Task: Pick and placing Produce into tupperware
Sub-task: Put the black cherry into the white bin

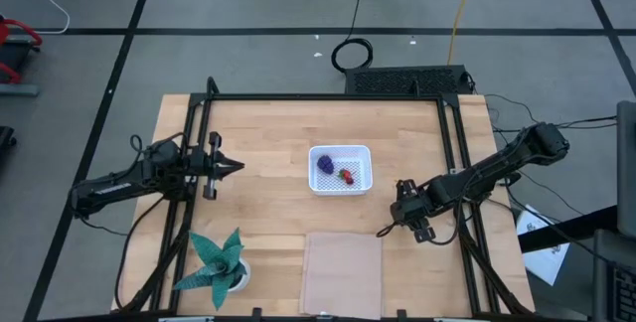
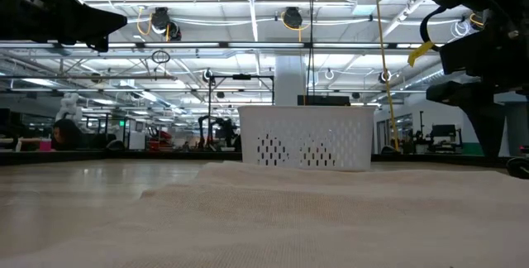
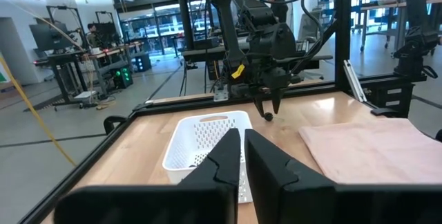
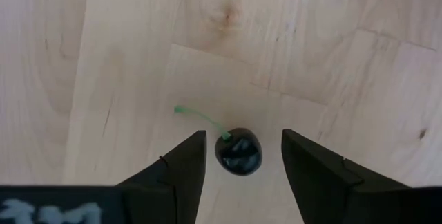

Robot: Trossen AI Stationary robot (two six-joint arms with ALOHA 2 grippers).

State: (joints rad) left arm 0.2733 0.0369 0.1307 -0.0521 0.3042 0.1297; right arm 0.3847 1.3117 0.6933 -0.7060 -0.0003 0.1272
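I see a dark glossy ball [image 4: 238, 152] with a thin green stem lying on the bare wood, right of the white tupperware [image 1: 340, 170], which holds a purple lump [image 1: 325, 163] and a red piece [image 1: 346, 175]. My right gripper [image 4: 242, 156] points down with fingers spread either side of the ball, not touching. My left gripper [image 1: 231, 167] hovers at the table's left, fingers nearly together, holding nothing

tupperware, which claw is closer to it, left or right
Right. The right claw sits just off the tupperware, over a dark ball. The left claw waits farther away on the opposite side.
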